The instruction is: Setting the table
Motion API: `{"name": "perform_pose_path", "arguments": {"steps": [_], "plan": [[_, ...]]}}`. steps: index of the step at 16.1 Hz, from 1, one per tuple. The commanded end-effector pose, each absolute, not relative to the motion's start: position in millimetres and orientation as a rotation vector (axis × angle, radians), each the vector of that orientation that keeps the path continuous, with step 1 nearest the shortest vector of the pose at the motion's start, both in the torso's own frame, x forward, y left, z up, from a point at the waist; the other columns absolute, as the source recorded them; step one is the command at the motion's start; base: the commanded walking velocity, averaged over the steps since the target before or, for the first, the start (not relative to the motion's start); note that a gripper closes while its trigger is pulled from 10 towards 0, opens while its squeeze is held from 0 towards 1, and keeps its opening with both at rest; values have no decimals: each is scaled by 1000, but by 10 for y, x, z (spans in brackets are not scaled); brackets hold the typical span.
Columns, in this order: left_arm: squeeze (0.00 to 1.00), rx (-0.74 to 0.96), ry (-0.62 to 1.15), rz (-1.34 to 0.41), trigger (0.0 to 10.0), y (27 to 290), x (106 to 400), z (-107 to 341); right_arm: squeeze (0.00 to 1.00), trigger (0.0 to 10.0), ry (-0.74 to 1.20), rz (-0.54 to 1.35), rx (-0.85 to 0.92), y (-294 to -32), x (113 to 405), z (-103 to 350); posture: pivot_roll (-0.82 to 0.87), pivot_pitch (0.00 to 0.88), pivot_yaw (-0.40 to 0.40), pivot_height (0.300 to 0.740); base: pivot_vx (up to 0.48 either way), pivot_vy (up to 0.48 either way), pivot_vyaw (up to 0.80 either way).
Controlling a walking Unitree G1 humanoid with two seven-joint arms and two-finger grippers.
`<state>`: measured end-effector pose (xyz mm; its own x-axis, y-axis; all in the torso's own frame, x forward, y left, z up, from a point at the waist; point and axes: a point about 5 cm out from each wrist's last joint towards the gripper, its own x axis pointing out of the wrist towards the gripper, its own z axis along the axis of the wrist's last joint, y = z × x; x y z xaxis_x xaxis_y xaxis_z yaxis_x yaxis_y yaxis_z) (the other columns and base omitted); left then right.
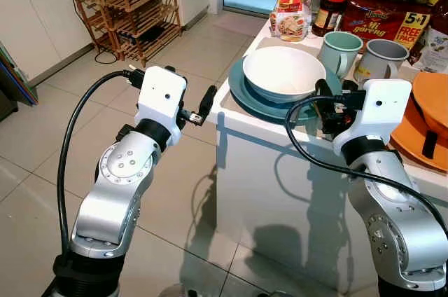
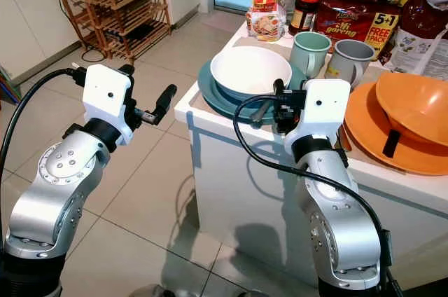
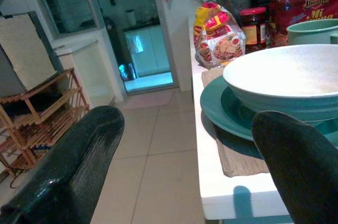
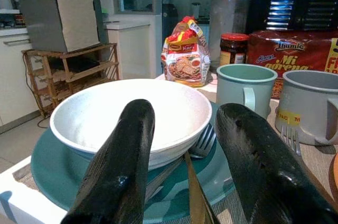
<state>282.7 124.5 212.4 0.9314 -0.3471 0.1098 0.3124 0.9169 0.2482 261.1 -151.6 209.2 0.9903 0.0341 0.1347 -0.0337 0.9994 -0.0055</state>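
A white bowl (image 1: 283,73) sits in a teal plate (image 1: 241,90) at the near left corner of the white table (image 1: 280,164). A fork (image 4: 203,142) and a brownish utensil handle (image 4: 193,192) lie on the plate beside the bowl. My right gripper (image 2: 278,109) is open and low over the plate's near edge, its fingers either side of those utensils and pointing at the bowl. My left gripper (image 1: 203,104) is open in the air just left of the table corner, holding nothing. A green mug (image 1: 339,50) and a grey mug (image 1: 383,57) stand behind the bowl.
An orange bowl (image 2: 413,104) rests on an orange plate (image 2: 364,129) at the right. Noodle packets (image 1: 290,10), a jar (image 1: 329,11) and a bottle stand along the back. A wooden rack (image 1: 133,10) is across the tiled floor at the left.
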Motion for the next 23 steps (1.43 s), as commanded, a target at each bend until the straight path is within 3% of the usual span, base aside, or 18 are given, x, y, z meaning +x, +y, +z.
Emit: {"name": "perform_pose_path", "arguments": {"steps": [1,6,7,8,12,16,20,21,22,23], "plan": [[0,238,-170,-351,10000,1223,2833,2154,0,10000,-150,30,-6,-1529,2596,2135,69,30,23,740,0,0,0],[0,238,-170,-351,10000,1223,2833,2154,0,10000,-150,30,-6,-1529,2596,2135,69,30,23,740,0,0,0],[0,236,-171,-360,10000,1210,2831,2158,0,10000,-149,19,-12,-1544,2592,2130,0,0,0,740,0,0,0],[1000,160,-60,-383,10000,1235,2870,2106,1000,10000,-117,19,128,-1552,2713,2151,105,45,21,740,0,0,0],[1000,148,-39,-387,10000,1265,2876,2066,1000,10000,-100,57,151,-1455,2686,2154,79,56,29,740,0,0,0],[1000,135,-36,-368,10000,1270,2861,2083,1000,10000,-91,50,147,-1523,2698,2185,71,67,15,740,0,0,0],[1000,221,-85,-377,10000,1258,2822,2145,1000,10000,-98,82,132,-1535,2758,2270,87,61,-10,740,0,0,0],[918,207,-139,-344,10000,1289,2824,2208,1000,10000,-95,79,126,-1548,2793,2299,89,56,-14,740,0,0,0],[0,196,-235,-304,10000,1341,2814,2317,659,10000,-84,65,116,-1594,2900,2364,88,47,-10,740,0,0,0],[0,215,-264,-322,10000,1339,2804,2345,0,10000,-99,58,175,-1643,3010,2460,85,34,-4,740,0,0,0]]}}
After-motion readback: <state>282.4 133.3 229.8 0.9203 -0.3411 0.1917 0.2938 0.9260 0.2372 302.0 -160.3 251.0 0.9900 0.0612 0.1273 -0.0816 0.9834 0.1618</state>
